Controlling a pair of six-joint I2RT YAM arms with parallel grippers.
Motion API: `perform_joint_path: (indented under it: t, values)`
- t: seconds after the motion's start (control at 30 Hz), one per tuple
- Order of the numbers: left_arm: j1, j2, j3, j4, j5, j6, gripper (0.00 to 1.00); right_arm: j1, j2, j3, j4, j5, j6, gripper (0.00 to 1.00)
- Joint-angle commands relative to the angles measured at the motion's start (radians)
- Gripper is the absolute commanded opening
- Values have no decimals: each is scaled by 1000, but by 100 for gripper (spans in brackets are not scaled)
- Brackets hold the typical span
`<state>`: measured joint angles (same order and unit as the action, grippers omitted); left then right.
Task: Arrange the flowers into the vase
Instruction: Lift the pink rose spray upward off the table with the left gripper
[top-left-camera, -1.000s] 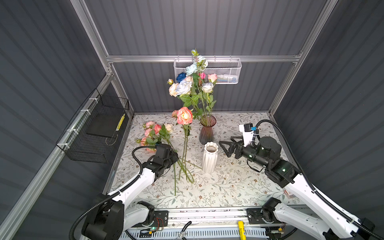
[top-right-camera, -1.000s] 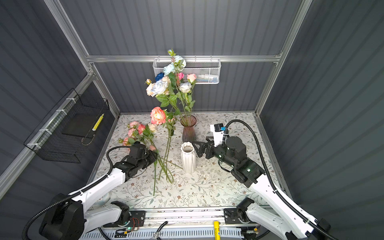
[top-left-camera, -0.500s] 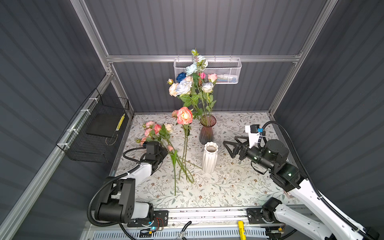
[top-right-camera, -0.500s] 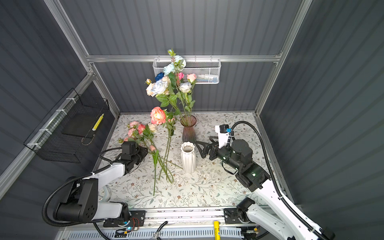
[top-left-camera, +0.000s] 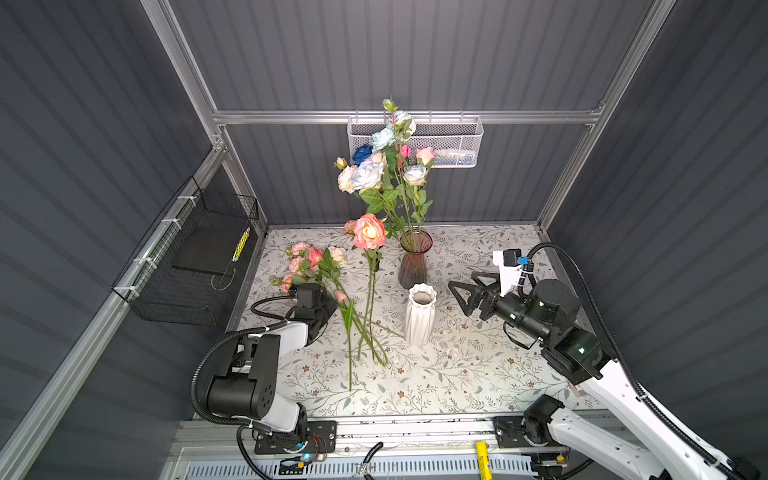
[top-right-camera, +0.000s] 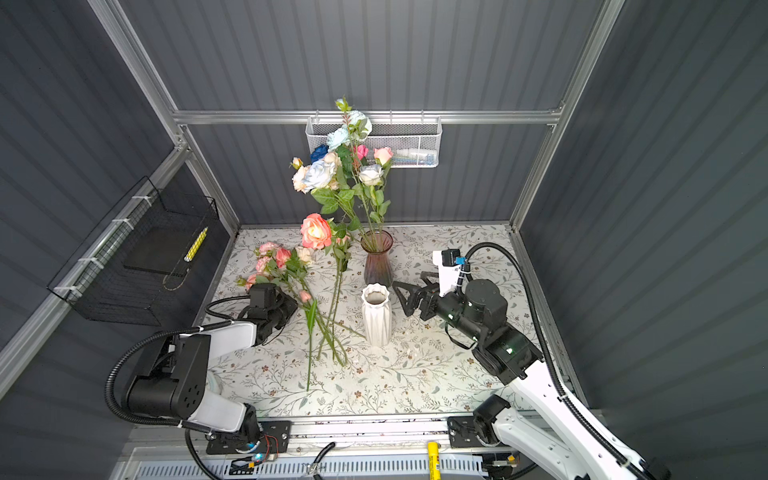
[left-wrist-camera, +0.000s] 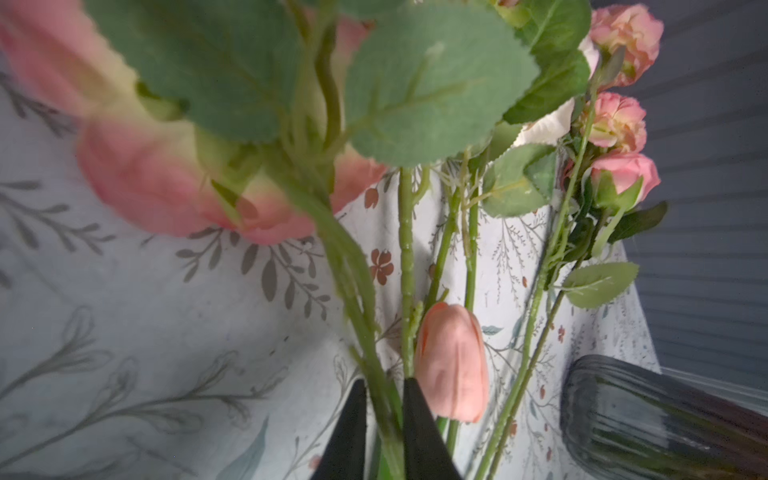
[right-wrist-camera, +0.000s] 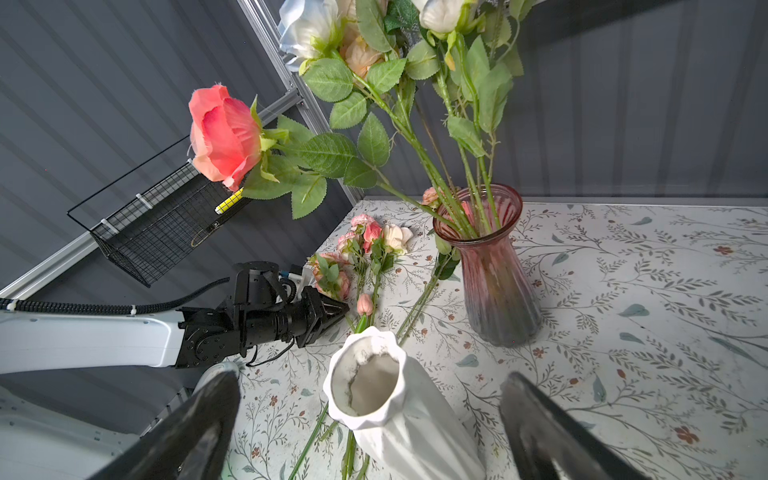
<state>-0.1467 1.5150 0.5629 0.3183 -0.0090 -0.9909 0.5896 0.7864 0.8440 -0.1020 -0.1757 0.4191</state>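
Pinching a thin green stem (left-wrist-camera: 361, 324) between its black fingers, the left gripper (left-wrist-camera: 384, 384) sits left of centre in a top view, among loose pink and cream flowers (top-left-camera: 316, 266) lying on the floral-printed tabletop (top-left-camera: 478, 374); taller blue, cream and pink flowers (top-left-camera: 374, 174) stand in the ribbed pink glass vase (top-left-camera: 413, 262) at centre; the right gripper (top-left-camera: 457, 299), jaws spread wide, hovers just right of the white fluted ceramic vase (top-left-camera: 420, 316), not touching it.

Left arm (top-left-camera: 245, 390) and right arm (top-left-camera: 623, 395) share white shells (top-left-camera: 291, 332), black joints (top-left-camera: 544, 307), ribbed cables (top-left-camera: 193, 386); the right gripper (top-left-camera: 457, 298) is black.
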Motion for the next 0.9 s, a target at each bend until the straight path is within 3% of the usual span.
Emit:
perform_joint_path:
  t: [0.0, 0.13, 0.47, 0.73, 0.87]
  values:
    - [7, -9, 11, 51, -23, -9, 8, -6, -1, -5, -2, 1, -3, 99]
    - [7, -66, 9, 55, -31, -11, 0, -7, 2, -4, -2, -3, -3, 99]
    - [7, -311, 54, 16, -45, 55, 0, -9, -4, 4, -4, -2, -10, 99]
    - [7, -544, 256, -397, -14, 132, 0, -10, -23, 60, -42, -51, -28, 99]
    - [7, -668, 377, -612, 12, 190, 0, -10, -6, 107, -48, -172, -61, 98]
